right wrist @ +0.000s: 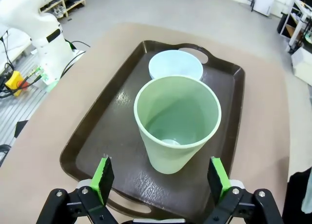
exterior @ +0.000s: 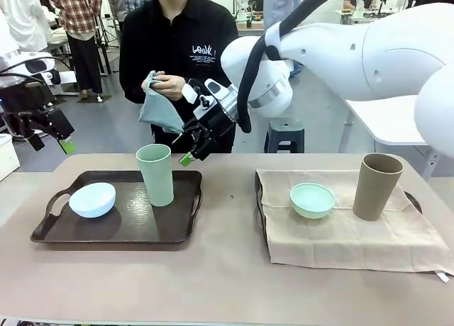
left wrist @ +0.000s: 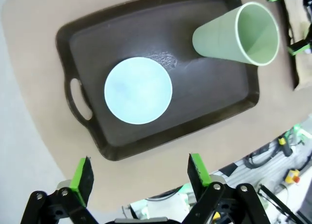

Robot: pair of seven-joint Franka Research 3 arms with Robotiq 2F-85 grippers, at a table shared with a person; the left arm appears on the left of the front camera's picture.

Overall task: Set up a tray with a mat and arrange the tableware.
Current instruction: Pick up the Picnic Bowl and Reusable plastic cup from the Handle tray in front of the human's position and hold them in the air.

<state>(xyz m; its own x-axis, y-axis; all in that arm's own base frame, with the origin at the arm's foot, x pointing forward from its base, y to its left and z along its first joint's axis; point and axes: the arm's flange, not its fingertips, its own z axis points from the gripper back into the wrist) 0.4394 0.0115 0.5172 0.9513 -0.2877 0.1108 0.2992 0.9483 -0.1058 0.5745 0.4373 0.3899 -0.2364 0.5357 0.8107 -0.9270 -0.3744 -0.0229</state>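
A dark brown tray [exterior: 117, 230] at the left of the table holds a pale blue bowl [exterior: 92, 200] and a light green cup [exterior: 155, 174]. At the right, a beige mat [exterior: 347, 234] covers a second tray [exterior: 258, 191] and carries a mint green bowl [exterior: 312, 200] and a brown-tan cup [exterior: 377, 186]. My right gripper [exterior: 190, 152] hangs open just behind and above the green cup [right wrist: 178, 121], which stands between its fingers in the right wrist view. My left gripper [exterior: 50, 142] is open, high over the table's left edge, looking down on the blue bowl [left wrist: 138, 90] and the tray [left wrist: 214, 92].
Across the table a person holds a folded blue-grey cloth [exterior: 159, 110] in both hands, close behind my right gripper. A dark stool [exterior: 284, 135] stands on the floor beyond the table. Bare tabletop [exterior: 220, 269] runs between the two trays and along the front.
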